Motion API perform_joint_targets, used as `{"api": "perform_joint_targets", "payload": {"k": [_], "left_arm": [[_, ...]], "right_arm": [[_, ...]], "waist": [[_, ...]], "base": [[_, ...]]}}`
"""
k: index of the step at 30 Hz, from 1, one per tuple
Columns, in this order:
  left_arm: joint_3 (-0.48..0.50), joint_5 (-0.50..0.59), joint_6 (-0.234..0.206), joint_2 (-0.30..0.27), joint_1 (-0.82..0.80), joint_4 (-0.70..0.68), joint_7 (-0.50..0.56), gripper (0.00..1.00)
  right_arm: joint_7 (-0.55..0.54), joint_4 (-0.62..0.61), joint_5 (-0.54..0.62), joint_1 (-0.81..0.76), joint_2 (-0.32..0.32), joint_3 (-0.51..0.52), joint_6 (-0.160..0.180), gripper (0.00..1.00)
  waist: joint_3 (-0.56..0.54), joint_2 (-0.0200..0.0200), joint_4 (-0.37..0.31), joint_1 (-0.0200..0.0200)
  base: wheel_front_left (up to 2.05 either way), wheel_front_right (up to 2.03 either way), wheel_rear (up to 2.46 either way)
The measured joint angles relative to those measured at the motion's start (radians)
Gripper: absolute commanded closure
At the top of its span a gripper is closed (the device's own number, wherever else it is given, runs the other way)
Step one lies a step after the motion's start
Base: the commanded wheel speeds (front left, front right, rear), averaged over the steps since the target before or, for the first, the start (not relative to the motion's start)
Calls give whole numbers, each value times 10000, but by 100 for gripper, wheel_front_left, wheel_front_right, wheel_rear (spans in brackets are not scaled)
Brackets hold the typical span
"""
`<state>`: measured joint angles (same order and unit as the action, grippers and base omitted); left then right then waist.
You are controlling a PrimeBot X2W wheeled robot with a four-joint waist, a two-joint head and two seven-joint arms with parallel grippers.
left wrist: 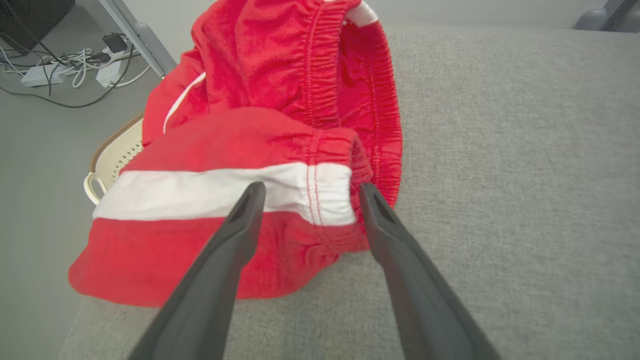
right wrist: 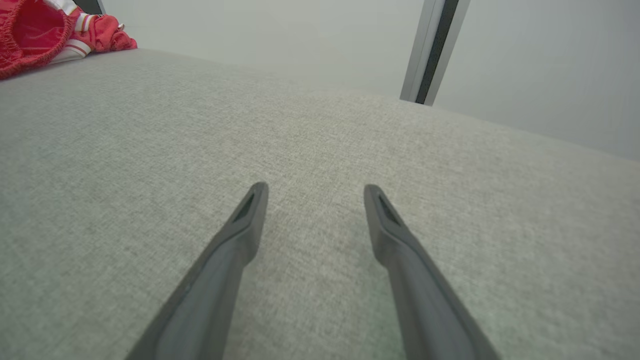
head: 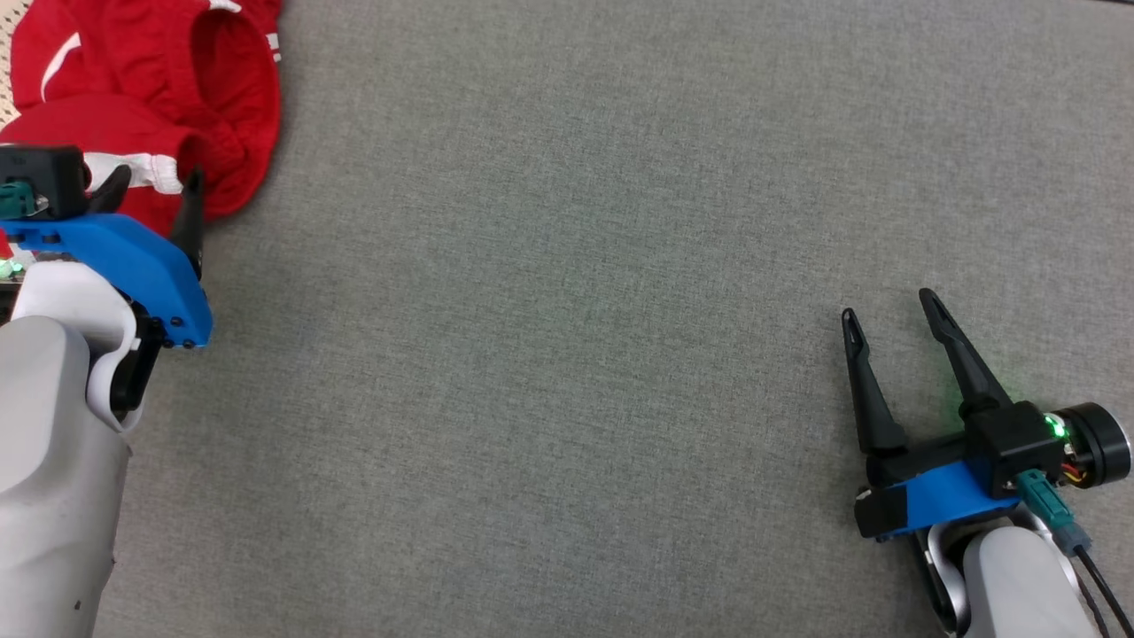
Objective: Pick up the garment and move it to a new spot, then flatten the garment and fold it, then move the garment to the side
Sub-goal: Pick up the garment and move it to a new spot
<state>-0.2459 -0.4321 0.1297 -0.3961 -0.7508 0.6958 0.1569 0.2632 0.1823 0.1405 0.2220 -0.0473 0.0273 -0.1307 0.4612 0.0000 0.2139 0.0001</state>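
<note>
left pincer (head: 154, 179) spread, right pincer (head: 888, 303) spread

One grey-covered table (head: 567, 266). One red garment (head: 151, 80), at its far left corner. Two grippers, left gripper (head: 157, 177) and right gripper (head: 888, 303), with two dark fingers (head: 961, 354) each, four in all. One cream perforated basket (left wrist: 117, 155) past the table's left edge. Two white power strips (left wrist: 35, 75) on the floor (left wrist: 30, 150) beyond.

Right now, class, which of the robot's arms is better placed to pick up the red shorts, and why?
Left. The left pincer, open, is right at the white band of the red shorts, at the table's left edge. The right pincer hovers over bare table far away.
</note>
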Motion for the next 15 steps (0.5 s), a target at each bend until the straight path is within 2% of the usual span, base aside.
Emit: {"api": "perform_joint_targets", "payload": {"k": [6, 7, 8, 9, 10, 11, 15], "left_arm": [[-188, -232, 0, -100, -312, 815, -265, 0], [-194, -232, 0, -105, -368, 932, -316, 9], [-169, -267, 0, -100, -429, 1064, -414, 53], [-153, -276, 0, -94, -488, 1191, -481, 69], [-146, -278, 0, -90, -545, 1310, -558, 90], [-140, -286, -2, -86, -589, 1406, -640, 100], [-115, -284, -59, -86, -788, 1695, -1076, 100]], "right_arm": [[21, -88, 8, 164, 6, -33, -2, 0], [21, -88, 8, 183, 8, -46, -2, 0], [23, -86, 0, 201, 10, -67, -2, 0], [23, -81, -19, 212, 12, -79, -2, 0], [23, -75, -23, 223, 12, -84, -4, 0], [23, -65, -35, 226, 13, -82, -4, 0], [23, 19, -121, 233, 12, -33, -2, 0]], "waist": [[292, 0, -121, -1], [306, 0, -145, -1], [315, 0, -173, -1], [316, 0, -200, -1], [311, 0, -227, -1], [298, 0, -251, -1], [169, 0, -325, -1]], "base": [[0, 0, 0], [0, 0, 0], [0, 0, 0], [0, 0, 0], [0, 0, 0], [0, 0, 0], [0, 0, 0]]}}
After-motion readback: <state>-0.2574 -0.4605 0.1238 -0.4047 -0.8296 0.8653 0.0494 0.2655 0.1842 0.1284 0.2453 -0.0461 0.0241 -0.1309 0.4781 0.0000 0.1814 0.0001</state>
